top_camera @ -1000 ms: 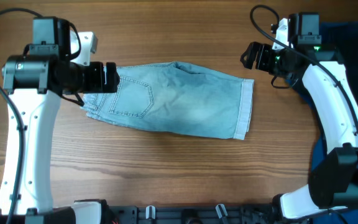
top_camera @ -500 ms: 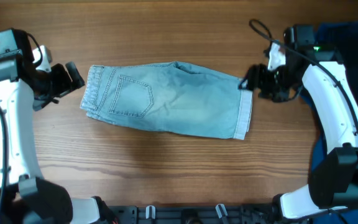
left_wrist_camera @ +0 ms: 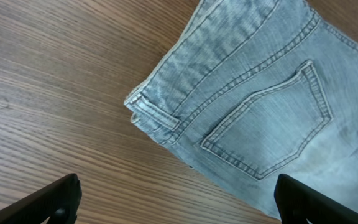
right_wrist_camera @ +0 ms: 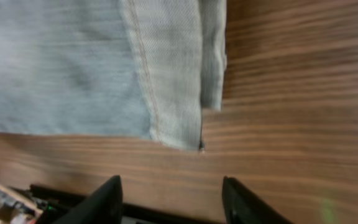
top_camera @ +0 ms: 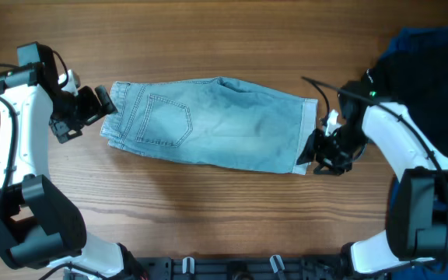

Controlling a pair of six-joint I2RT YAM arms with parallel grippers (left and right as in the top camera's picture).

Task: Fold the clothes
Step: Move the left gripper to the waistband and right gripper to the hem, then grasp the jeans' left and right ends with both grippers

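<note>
lying flat, the denim shorts (top_camera: 216, 128) span the table (top_camera: 208, 222) between spread jaws.

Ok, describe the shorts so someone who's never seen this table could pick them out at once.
On the wooden table, look at the middle. The denim shorts lie flat there, waistband left, hemmed leg end right. They are faded light blue with a stitched patch pocket, unlike the dark fabric at the right edge.
</note>
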